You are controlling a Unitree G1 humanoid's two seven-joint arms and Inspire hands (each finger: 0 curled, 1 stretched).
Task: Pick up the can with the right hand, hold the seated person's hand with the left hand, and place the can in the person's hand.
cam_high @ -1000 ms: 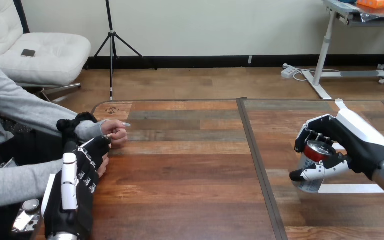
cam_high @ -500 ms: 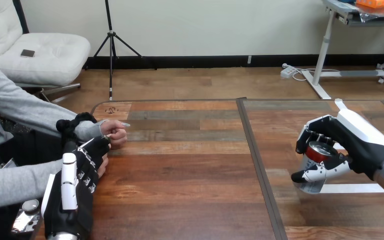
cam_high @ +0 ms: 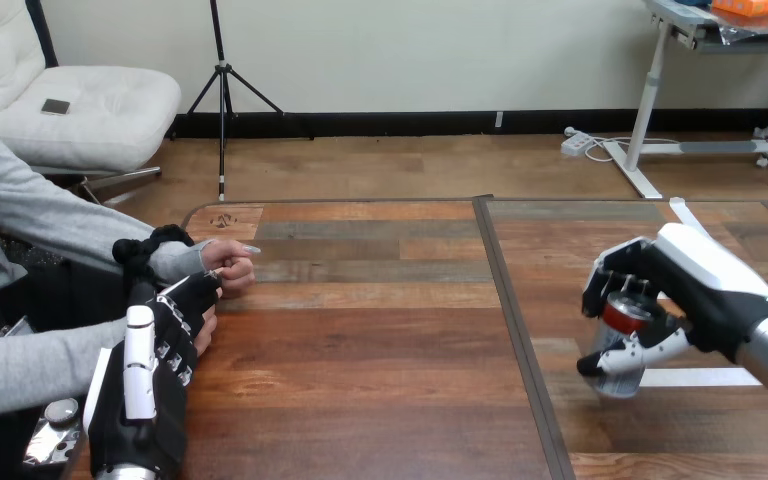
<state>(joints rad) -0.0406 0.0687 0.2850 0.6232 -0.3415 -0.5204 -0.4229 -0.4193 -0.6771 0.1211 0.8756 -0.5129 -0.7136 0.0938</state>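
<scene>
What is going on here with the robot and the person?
The robot's right hand has its fingers curled round a can, slightly tilted, over the right side of the wooden table. Its left hand lies against the person's nearer hand at the table's left edge; whether it grips that hand I cannot tell. The person's other hand rests closed just beyond. The can is far from the person, so the handover is not yet done.

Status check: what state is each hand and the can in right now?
Right hand: shut around the can.
Can: tilted, in the right hand.
Left hand: lying over the person's nearer hand; grip unclear.
Person's nearer hand: under the left hand.
Person's farther hand: loosely curled, beyond the left hand.
</scene>
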